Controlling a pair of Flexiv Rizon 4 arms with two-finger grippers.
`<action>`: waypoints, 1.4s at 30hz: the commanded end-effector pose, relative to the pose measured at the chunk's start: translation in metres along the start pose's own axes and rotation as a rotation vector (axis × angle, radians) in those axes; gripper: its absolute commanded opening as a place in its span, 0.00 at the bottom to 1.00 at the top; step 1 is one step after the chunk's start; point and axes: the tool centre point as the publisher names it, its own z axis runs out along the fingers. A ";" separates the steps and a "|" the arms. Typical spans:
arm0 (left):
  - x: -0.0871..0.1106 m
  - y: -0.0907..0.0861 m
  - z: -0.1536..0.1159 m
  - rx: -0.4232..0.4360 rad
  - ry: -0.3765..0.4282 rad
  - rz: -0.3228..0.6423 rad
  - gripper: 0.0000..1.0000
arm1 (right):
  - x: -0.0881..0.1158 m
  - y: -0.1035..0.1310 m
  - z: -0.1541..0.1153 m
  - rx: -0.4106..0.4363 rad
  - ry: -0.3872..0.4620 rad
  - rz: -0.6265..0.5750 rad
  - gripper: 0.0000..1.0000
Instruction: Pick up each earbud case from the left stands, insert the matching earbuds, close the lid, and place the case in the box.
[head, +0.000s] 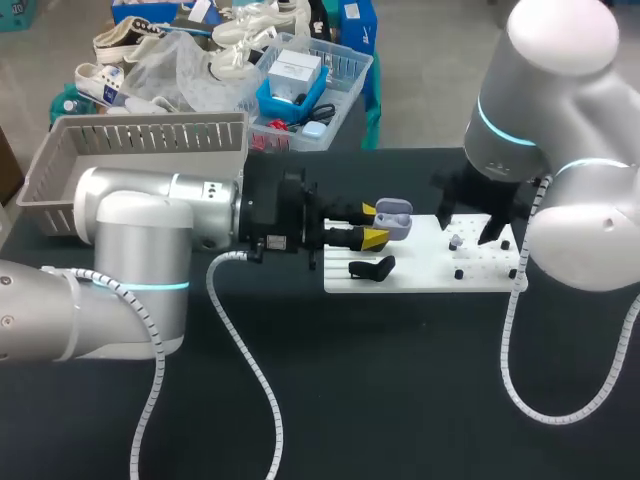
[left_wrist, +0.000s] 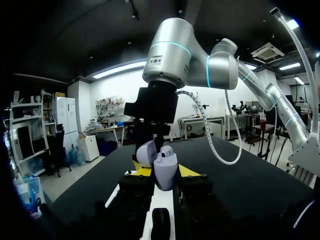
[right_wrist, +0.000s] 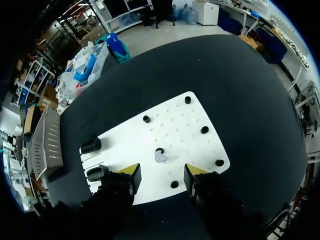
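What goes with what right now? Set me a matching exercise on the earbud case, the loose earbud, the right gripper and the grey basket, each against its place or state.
Things:
1. earbud case
2. earbud
3. right gripper
4. grey basket

Places and states:
A. open, above the white board
B. at the far left corner of the table
C. lid open, held between the fingers of the left gripper
D. lying on the white board

Pairs: 1-C, 2-D, 3-A, 4-B
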 end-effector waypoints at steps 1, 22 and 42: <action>0.000 -0.001 0.001 -0.007 0.001 0.001 0.00 | -0.001 0.002 0.010 0.002 -0.004 0.005 0.49; 0.000 -0.001 0.001 -0.007 0.001 0.001 0.00 | 0.002 -0.002 0.031 0.001 0.009 0.030 0.42; 0.000 -0.001 0.001 -0.007 0.001 0.001 0.00 | 0.000 0.001 0.035 -0.005 0.004 0.012 0.29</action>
